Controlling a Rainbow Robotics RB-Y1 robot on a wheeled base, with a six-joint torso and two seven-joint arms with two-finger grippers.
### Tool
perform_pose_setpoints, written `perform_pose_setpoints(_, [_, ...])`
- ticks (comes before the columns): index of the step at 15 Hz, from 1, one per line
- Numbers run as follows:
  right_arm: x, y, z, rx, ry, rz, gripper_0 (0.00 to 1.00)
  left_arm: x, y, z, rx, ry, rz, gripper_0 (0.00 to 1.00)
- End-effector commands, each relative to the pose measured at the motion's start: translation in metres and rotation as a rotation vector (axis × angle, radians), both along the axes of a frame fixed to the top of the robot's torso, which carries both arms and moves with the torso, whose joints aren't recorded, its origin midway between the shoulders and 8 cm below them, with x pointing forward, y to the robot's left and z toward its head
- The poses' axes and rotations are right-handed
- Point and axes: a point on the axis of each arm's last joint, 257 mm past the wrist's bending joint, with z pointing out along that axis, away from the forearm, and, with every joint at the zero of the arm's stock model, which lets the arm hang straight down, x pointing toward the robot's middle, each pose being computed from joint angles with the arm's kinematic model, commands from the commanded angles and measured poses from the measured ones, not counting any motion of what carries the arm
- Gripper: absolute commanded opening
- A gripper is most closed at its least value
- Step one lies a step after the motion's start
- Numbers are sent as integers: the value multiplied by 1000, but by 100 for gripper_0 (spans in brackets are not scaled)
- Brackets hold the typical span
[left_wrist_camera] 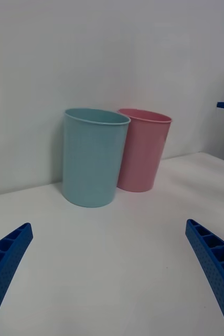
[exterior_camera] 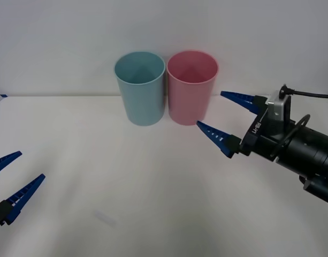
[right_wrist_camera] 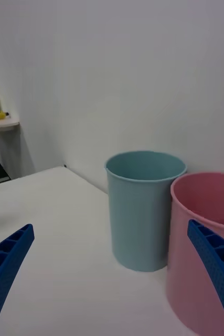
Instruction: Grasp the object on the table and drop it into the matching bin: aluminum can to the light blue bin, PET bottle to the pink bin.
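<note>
Plain white wall point(exterior_camera: 56, 43) behind; side shelf point(right_wrist_camera: 0, 124) with yellow items

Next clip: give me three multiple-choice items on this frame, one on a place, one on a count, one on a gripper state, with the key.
1. The light blue bin stands where, relative to the pink bin?
A. On the robot's left of it
B. On the robot's right of it
C. Stacked inside it

2. How many bins stand on the table?
A. One
B. Two
C. Three

3. The right gripper is:
A. Shut on a bin rim
B. Open, beside the pink bin
C. Shut, on the table

Key: 1 A, blue shows left in the front view. 2 B, one blue, one pink. 3 B, its fingers are spread and empty.
</note>
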Motion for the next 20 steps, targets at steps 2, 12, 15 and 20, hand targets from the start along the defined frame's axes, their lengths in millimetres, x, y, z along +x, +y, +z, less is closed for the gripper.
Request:
perform_pose_setpoints(2, [-22, -36, -23, -77, -18, -4, 100, 0, 0, 0, 0, 0, 0, 100])
perform_pose_setpoints(12, [-110, -123, -58, -99, 71, -4, 100, 0, 0, 0, 0, 0, 0, 100])
perform_pose_setpoints(15, [-133, -141, -68, -67, 130, -36, 100, 0, 0, 0, 0, 0, 0, 100])
perform_pose_setpoints(20, [-157, -160, -74, -22, 193, -71, 100, 0, 0, 0, 0, 0, 0, 100])
